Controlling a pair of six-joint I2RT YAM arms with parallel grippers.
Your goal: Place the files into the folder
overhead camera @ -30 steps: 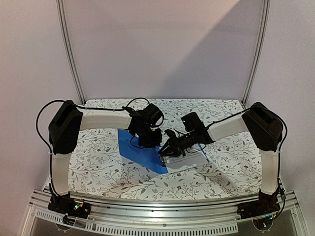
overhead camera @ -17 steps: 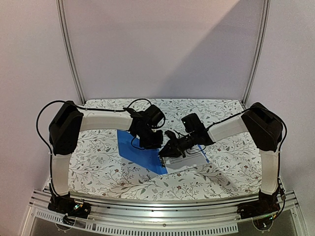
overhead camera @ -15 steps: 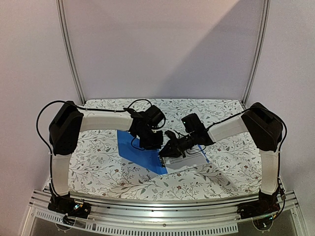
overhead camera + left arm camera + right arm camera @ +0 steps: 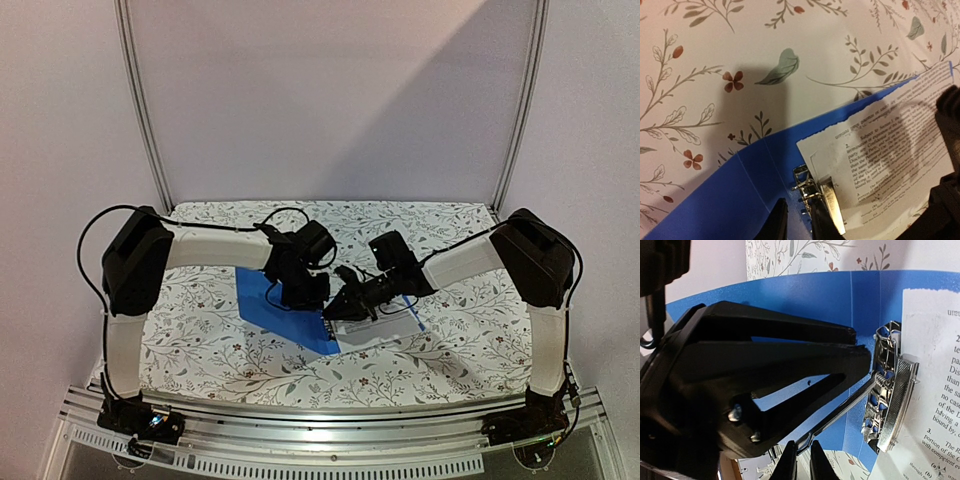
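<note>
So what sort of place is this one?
Probably a lab robot booth: two arms bolted to an aluminium rail, a floral tablecloth, plain white walls with metal frame posts.

folder (image 4: 262, 302): blue | files (image 4: 388, 331): white, black print | tablecloth (image 4: 200, 340): white, leafy floral

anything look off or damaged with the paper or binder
The paper sheet lying in the open blue binder has a ragged, torn-looking edge, seen in the left wrist view beside the metal clip. Nothing else stands out.
</note>
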